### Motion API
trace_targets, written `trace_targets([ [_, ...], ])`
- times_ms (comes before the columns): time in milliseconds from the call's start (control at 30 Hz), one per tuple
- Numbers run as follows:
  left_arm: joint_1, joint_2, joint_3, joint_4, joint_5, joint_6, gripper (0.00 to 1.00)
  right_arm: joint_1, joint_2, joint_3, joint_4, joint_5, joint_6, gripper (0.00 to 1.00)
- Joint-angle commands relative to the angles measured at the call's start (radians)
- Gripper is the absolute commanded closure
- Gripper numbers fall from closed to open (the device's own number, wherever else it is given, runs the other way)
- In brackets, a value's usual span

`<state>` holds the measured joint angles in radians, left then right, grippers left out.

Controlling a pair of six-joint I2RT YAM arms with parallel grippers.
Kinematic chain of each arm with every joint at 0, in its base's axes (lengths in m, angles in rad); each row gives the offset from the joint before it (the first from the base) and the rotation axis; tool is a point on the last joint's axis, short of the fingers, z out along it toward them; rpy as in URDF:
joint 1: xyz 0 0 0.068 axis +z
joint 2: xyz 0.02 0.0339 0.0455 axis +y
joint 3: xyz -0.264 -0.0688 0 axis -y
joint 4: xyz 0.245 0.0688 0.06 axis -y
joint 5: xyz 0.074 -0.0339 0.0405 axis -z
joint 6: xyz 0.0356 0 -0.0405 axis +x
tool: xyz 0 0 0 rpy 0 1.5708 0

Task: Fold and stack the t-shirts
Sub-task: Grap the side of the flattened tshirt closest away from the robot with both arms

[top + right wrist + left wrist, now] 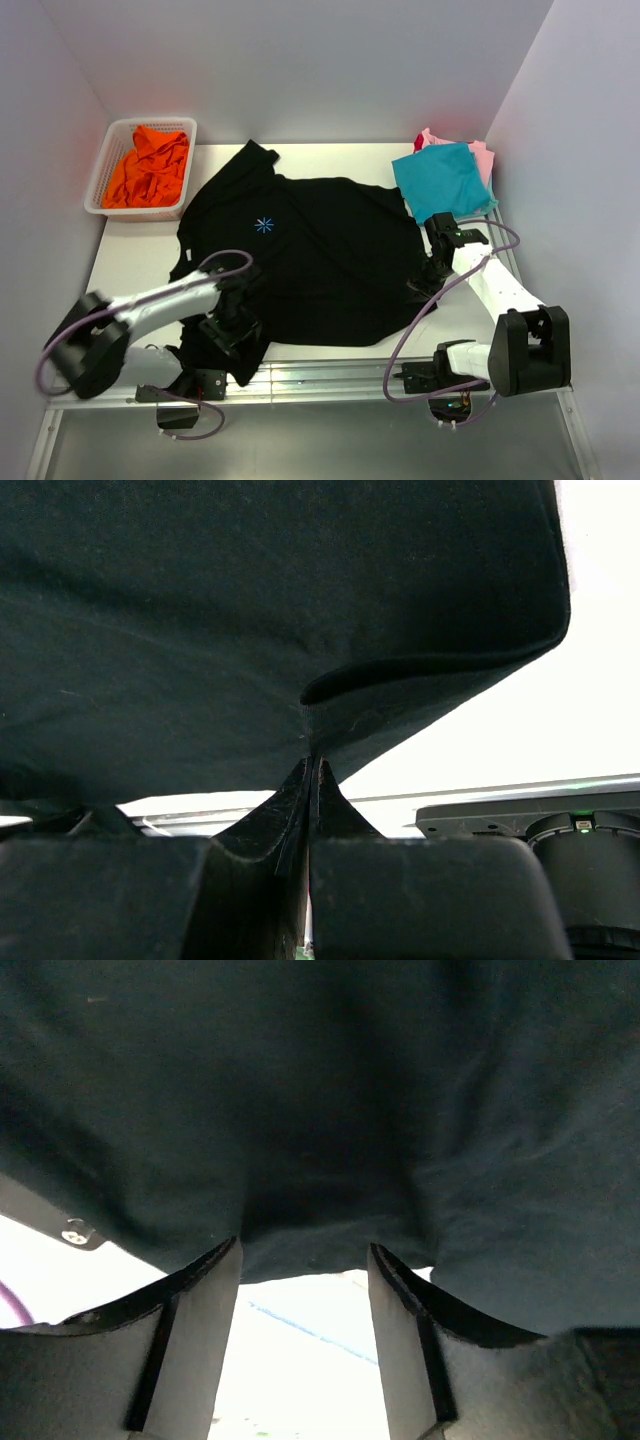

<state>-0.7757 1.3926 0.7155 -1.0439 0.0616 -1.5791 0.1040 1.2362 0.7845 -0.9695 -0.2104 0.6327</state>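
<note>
Two wrist views | left hand (pixel 303 1252) wide | right hand (pixel 312 768) pinches black tee (pixel 250 620)

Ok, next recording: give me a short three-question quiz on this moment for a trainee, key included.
1. True or false: the orange t-shirts lie in the white basket.
2. Which hand is pinched shut on the black t-shirt? A) left hand B) right hand C) both
3. Fill in: at the far right, the ____ t-shirt lies on top of the pink t-shirt.

Key
1: true.
2: B. The right wrist view shows it closed on the shirt's edge. The left hand stands open at the cloth.
3: the teal t-shirt.
</note>
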Motion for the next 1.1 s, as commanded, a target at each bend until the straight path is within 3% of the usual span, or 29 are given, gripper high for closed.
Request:
trace_targets([
  [0,-0.005,-0.203,-0.114,-0.006,-0.028,-0.215,0.41,0.002,0.009,0.033,0.009,0.009,-0.016,1.0],
  [167,-0.03,-0.288,-0.235,-0.022,0.014,-0.266,0.41,0.005,0.029,0.044,0.009,0.017,-0.014,1.0],
  [433,-0.138,-0.293,-0.22,-0.076,-0.012,-0.344,0.44,0.008,0.048,0.07,-0.001,0.037,-0.016,1.0],
  [533,-0.151,-0.343,-0.132,-0.149,-0.057,-0.368,0.46,0.013,0.046,0.076,-0.011,0.045,-0.019,1.0],
  [700,-0.178,-0.287,0.008,-0.292,-0.114,-0.363,0.46,0.022,0.045,0.07,-0.005,0.055,-0.019,1.0],
  [800,-0.203,-0.264,0.041,-0.291,-0.108,-0.369,0.46,0.023,0.051,0.076,-0.005,0.055,-0.021,1.0],
  [1067,-0.247,-0.26,-0.071,-0.232,-0.034,-0.377,0.47,0.022,0.052,0.094,-0.006,0.071,-0.018,1.0],
])
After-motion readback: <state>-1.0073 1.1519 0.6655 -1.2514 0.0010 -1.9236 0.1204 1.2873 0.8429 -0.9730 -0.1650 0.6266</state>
